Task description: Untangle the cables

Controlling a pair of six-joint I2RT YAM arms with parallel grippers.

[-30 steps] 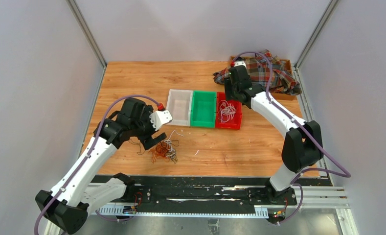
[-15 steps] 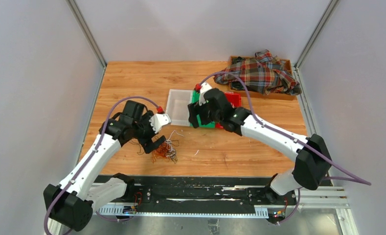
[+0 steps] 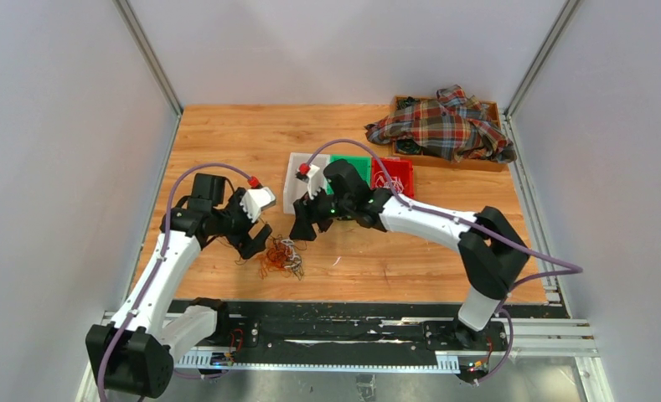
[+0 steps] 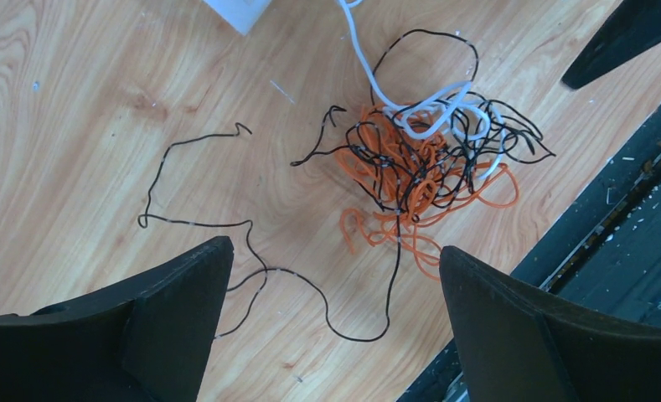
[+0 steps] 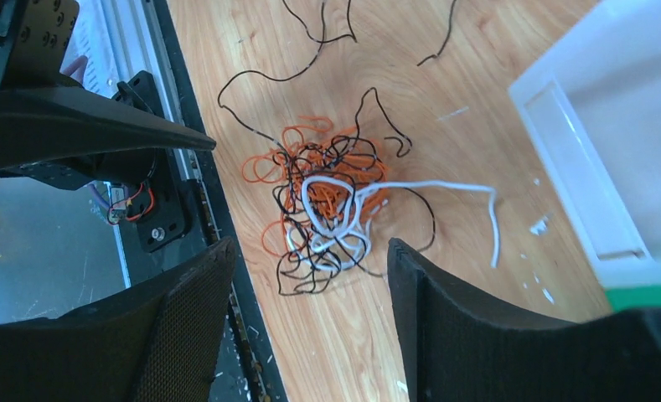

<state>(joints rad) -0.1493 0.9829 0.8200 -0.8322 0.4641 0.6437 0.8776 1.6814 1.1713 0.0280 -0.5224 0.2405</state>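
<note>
**Both end effectors released above the cable tangle**

Your cables (image 3: 281,260) are lying on the bench (image 3: 226,134) as one tangle of orange, black and white wires. The tangle is sitting near the white bin (image 3: 295,186), on its side toward the arm bases. One white wire (image 5: 444,186) is reaching from the tangle toward the near corner of this bin. One loose black wire (image 4: 201,222) is lying on the tangle's far side from the bin.

Your left end effector (image 3: 258,240) is hovering left of the bin's near corner, jaws wide apart and grasping nothing. Your right end effector (image 3: 303,226) is hanging over the bin's near edge, also released and empty. A few more wires are sitting in the red bin (image 3: 405,164), two places right of the white bin.
</note>
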